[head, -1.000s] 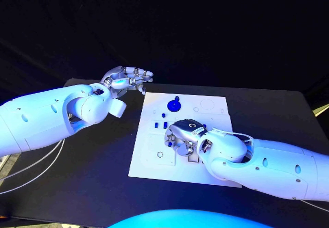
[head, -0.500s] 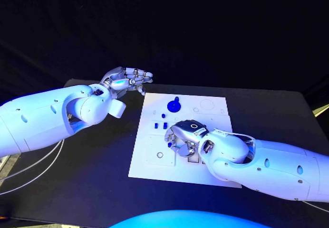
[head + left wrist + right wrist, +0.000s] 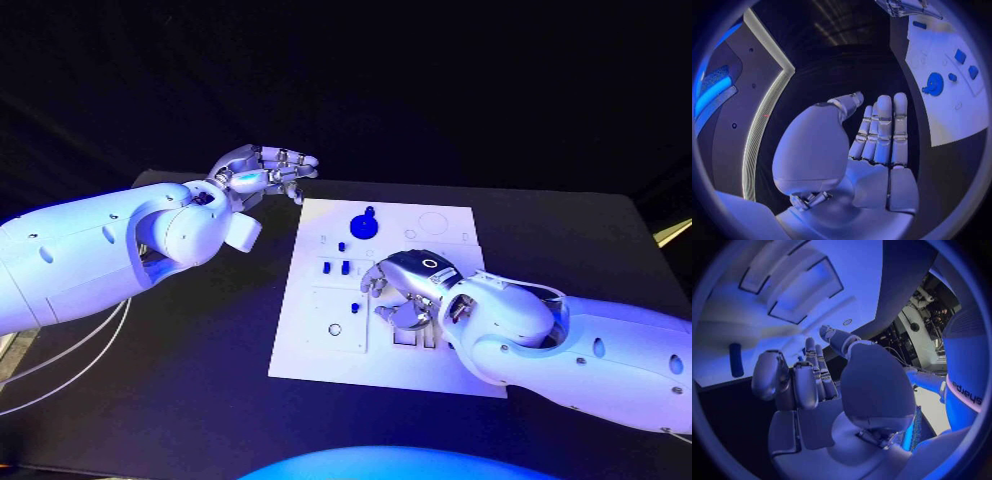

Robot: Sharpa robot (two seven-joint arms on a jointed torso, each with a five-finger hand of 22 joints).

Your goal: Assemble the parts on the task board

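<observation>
You have the flat white task board [image 3: 325,350] in the middle of the head view, with the job only partly done as far as I can judge. A round blue part [image 3: 365,222] sits near its upper edge and small blue pieces [image 3: 336,267] lie below it, left of centre. Your right hand [image 3: 408,296] hovers over the board's middle, fingers curled down; I cannot tell whether it pinches anything. Your left hand [image 3: 267,167] waits at upper left, off the board, fingers straight, together and empty.

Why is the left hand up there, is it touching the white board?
Apart. The left wrist view shows the left hand empty, dark table between it and the task board.
</observation>
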